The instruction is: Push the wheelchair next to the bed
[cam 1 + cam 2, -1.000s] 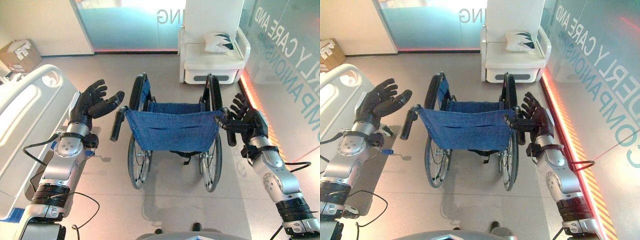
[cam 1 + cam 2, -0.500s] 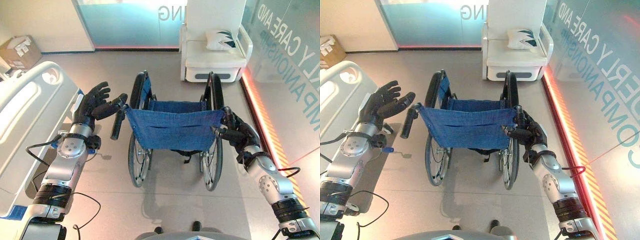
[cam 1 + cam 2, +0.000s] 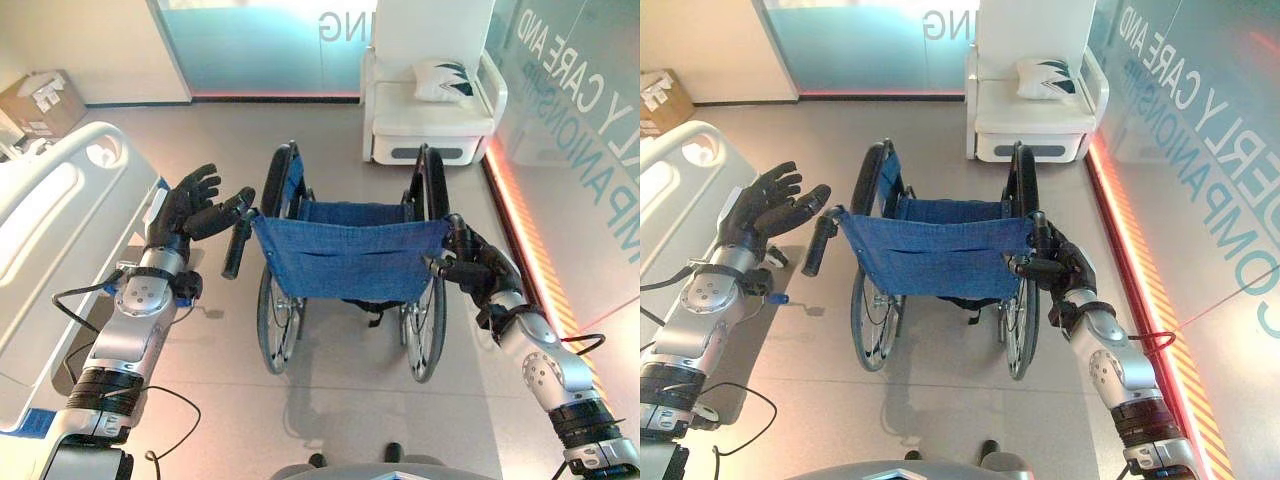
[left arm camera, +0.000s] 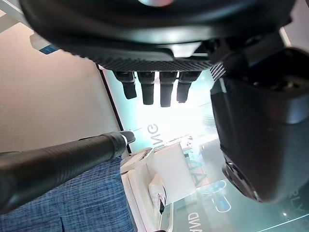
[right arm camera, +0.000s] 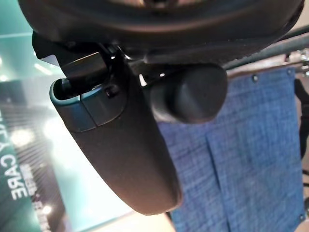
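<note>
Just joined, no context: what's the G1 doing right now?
It stands behind a blue wheelchair, about to push it toward the bed on its left. The right hand is curled round the right push handle. The left hand is open, fingers spread, beside the left push handle and not yet gripping it. A white armchair stands beyond the wheelchair.

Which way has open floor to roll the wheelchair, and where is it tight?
Open floor lies ahead of the wheelchair toward the glass wall, and between its left wheel and the bed. The right side is tight: armchair ahead, lit floor strip close by. Right hand grips its handle; left hand is open beside the other.
</note>
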